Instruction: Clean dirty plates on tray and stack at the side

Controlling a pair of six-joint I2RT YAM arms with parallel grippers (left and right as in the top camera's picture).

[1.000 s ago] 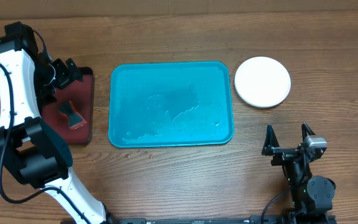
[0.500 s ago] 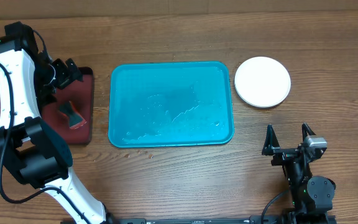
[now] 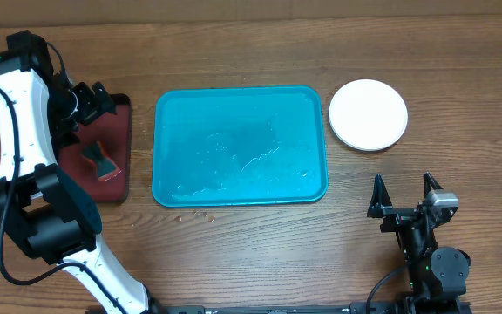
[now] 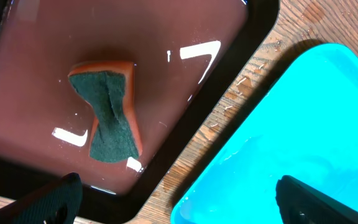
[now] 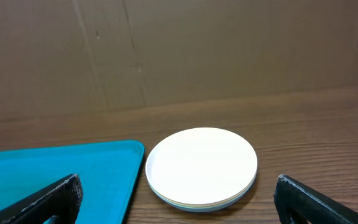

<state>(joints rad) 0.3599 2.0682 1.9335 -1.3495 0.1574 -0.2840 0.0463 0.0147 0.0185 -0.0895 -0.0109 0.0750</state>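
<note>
We record, at left: a red tray (image 4: 166,93), black-rimmed, its floor wet and glinting. On it lies one sponge (image 4: 110,115), green pad up over an orange body. At right: a rounded corner of the blue tray (image 4: 291,137). Between the trays: a strip of wooden table (image 4: 229,106). Gripper (image 4: 179,208) fingers (image 4: 48,199) stand well apart.

Bright, even light w/ sharp focus; white glare spots on red tray (image 4: 179,93)

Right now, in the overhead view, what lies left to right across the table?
The red tray holding the sponge → the blue tray → the plates, stacked with white on top.
</note>
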